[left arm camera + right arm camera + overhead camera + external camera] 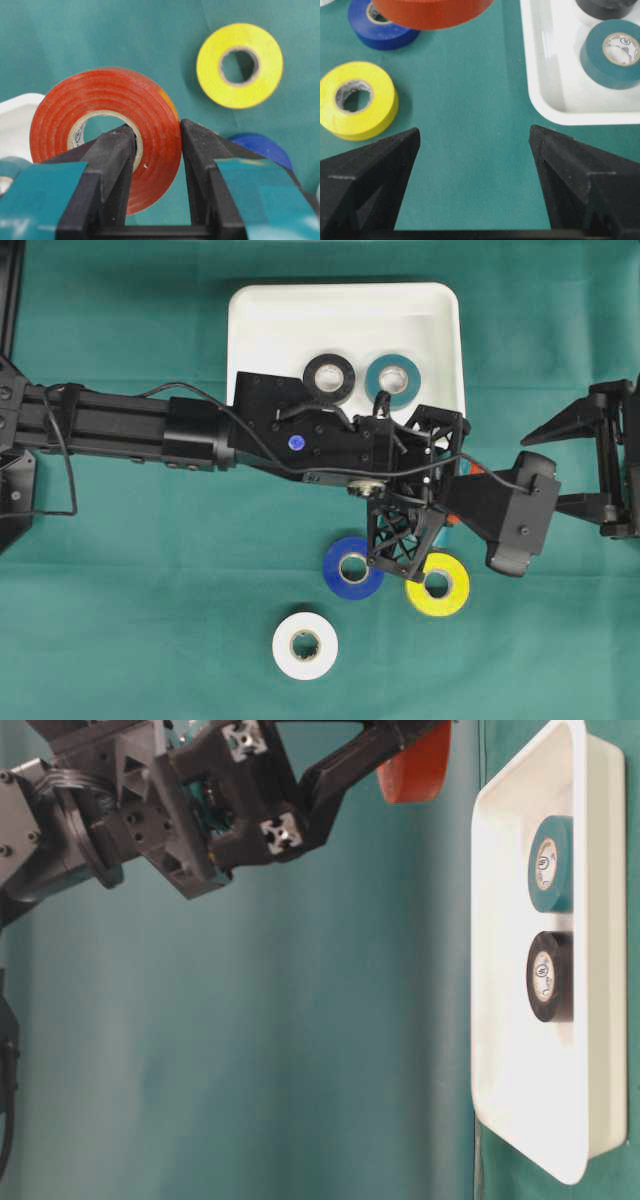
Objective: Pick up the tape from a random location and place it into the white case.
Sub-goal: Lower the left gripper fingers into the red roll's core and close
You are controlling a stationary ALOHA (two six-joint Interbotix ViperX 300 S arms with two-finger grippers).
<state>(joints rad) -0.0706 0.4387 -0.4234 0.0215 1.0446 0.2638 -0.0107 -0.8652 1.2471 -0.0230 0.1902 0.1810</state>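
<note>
One finger (pixel 112 165) inside the red tape (pixel 102 107) and one outside, we clamp only its wall; it could swivel free before the white case (pixel 250 320) at twelve o'clock.

A teal-green cloth (pixel 130 570) with a fine woven texture covers the whole table, lying flat and smooth under even, soft light that casts only faint shadows, while no wall, floor or window shows in any view.

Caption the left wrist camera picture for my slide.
Left gripper clamps a red tape roll above the green cloth.
</note>
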